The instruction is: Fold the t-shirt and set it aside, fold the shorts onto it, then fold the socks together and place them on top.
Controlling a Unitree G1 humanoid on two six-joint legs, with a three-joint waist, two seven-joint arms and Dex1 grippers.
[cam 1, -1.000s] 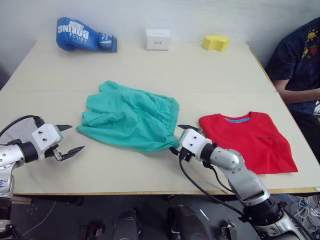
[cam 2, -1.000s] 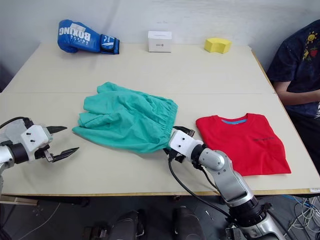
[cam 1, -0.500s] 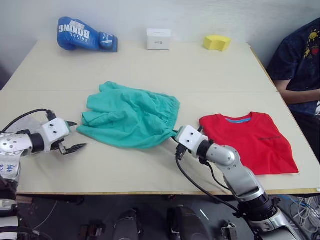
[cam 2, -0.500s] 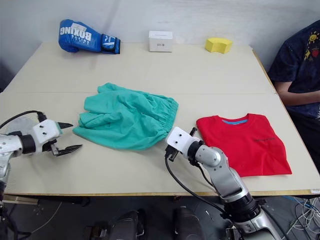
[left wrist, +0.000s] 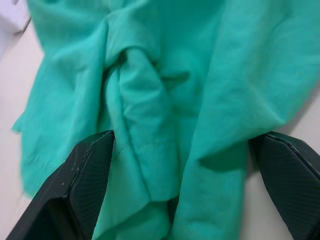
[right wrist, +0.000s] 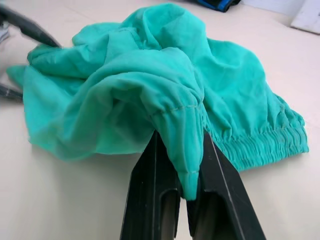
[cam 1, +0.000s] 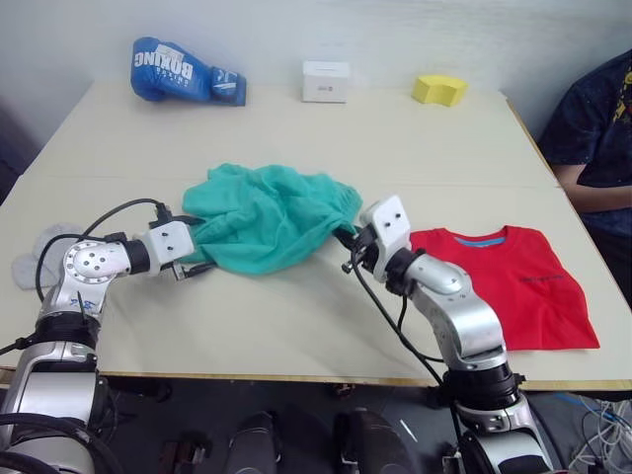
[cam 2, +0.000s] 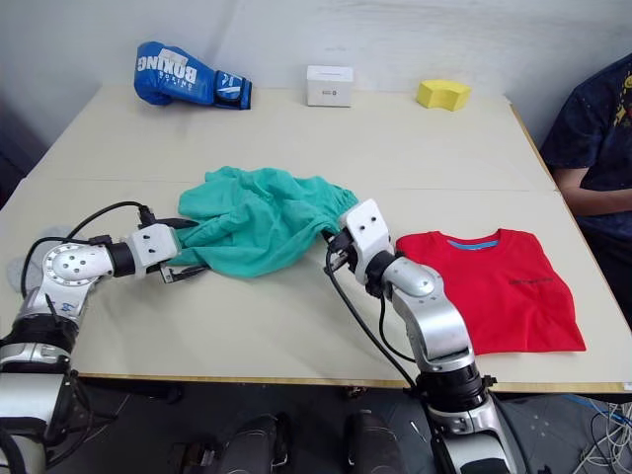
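while your right gripper (right wrist: 187,200) is clamped on a fold of the shorts (cam 1: 267,212), with teal cloth pinched between its two fingers, your left gripper (left wrist: 180,195) sits at the opposite edge of the same garment with its fingers spread wide and the fabric lying between them, not yet pinched. you have the shorts bunched into a rumpled heap near the middle of the table (cam 1: 296,128), the elastic waistband turned toward your right arm. the t-shirt (cam 1: 513,286) lies flat on the table to the right of the shorts, near the front edge, collar facing the far side, apart from the teal cloth. you can see a pale grey bit of fabric (cam 1: 30,262) at the table's left edge beside your left arm; whether it is the socks you cannot tell. along the far edge sit a blue boxing glove (cam 1: 183,71), a small white box (cam 1: 326,81) with its contents hidden, and a yellow block (cam 1: 441,90). a person's dark sleeve (cam 1: 602,128) shows at the right.
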